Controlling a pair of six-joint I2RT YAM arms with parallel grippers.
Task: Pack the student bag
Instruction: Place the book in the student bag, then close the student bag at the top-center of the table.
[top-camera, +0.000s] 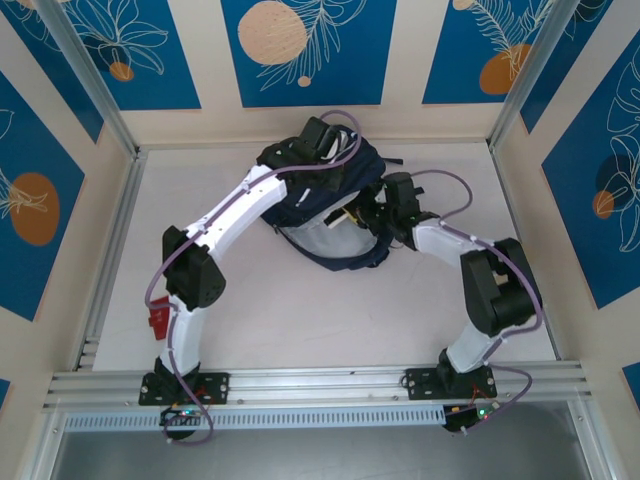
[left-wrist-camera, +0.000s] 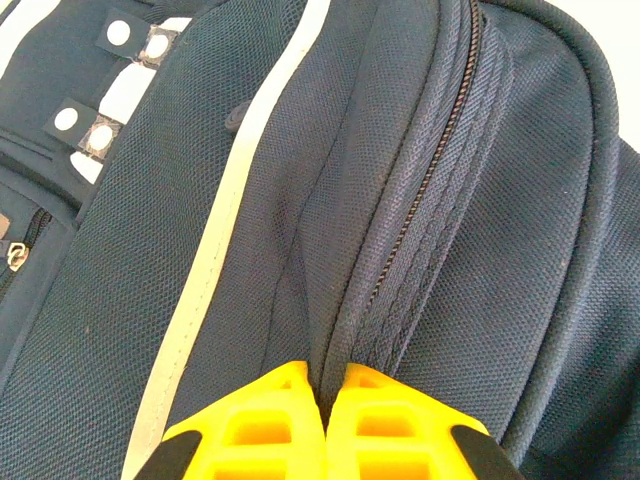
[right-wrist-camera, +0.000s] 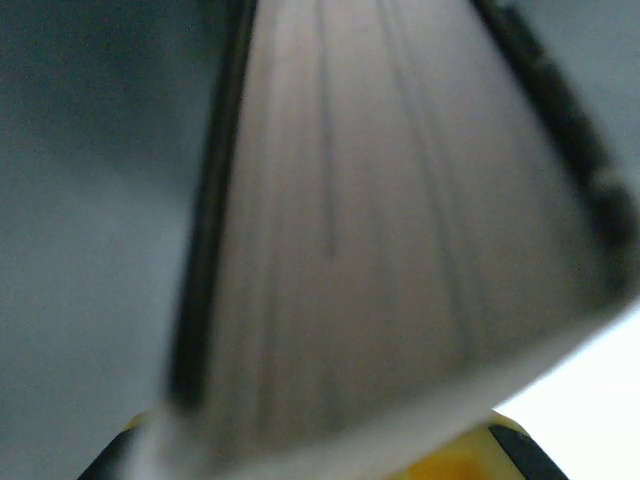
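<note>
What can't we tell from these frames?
- Top view: inside of student bag, covered by left arm and right gripper.
- Right wrist: pale striped object, too close and blurred; grip unclear.
- Top view: red item, partly behind left arm, too small.
- Left wrist: bag cut off by frame edges.

We're looking at the student bag (left-wrist-camera: 250, 250): coarse woven navy cloth, matt, every thread of the grain showing. Its white stripe (left-wrist-camera: 215, 260) is looking smoother and flatter, and the zipper (left-wrist-camera: 430, 180) is showing dull dark teeth. The left gripper (left-wrist-camera: 325, 385) is gleaming in smooth yellow plastic. The book (right-wrist-camera: 380, 220) is coming through blurred, matt and paper-like. The table (top-camera: 330, 320) is looking pale and matt, and the rail (top-camera: 320, 383) like brushed metal.
</note>
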